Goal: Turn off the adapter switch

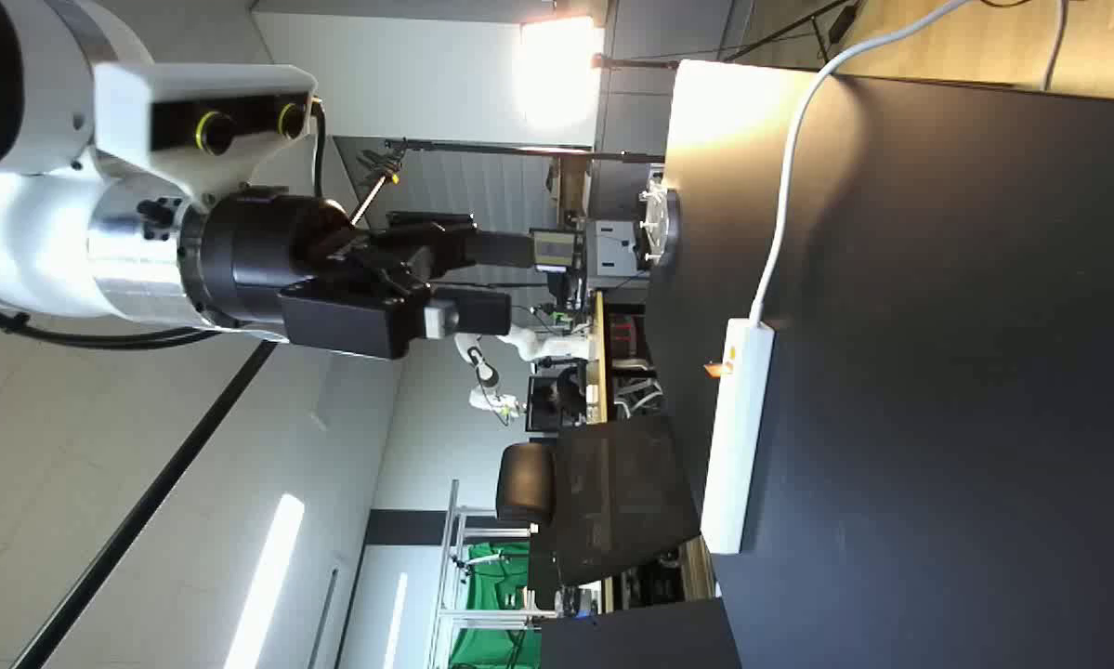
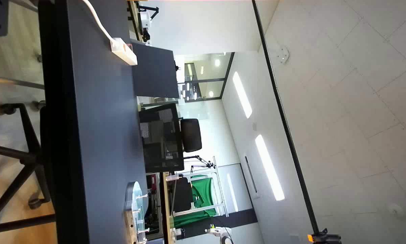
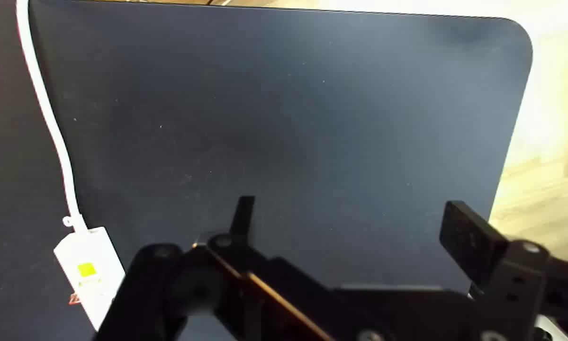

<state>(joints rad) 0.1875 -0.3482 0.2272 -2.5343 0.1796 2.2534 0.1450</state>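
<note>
The adapter, a long white power strip (image 1: 740, 437), lies on the dark table (image 1: 937, 372) in both exterior views (image 2: 124, 51). Its white cable (image 1: 784, 204) runs from one end. In the wrist view the adapter's cable end (image 3: 99, 284) shows at the lower left, partly hidden behind a gripper finger. A small yellow-green patch (image 3: 86, 269) sits on its top near the cable, and a reddish-orange tab (image 3: 74, 298) sticks out at its side. My gripper (image 1: 505, 281) is open and empty, raised above the table and apart from the adapter. It also shows in the wrist view (image 3: 350, 210).
Both exterior pictures lie on their side. A clear, rounded plate with metal pegs (image 2: 136, 206) stands on the table, also visible in an exterior view (image 1: 657, 223). A black chair (image 2: 162, 142) stands beyond the table. The table's rounded corner (image 3: 520, 38) shows in the wrist view.
</note>
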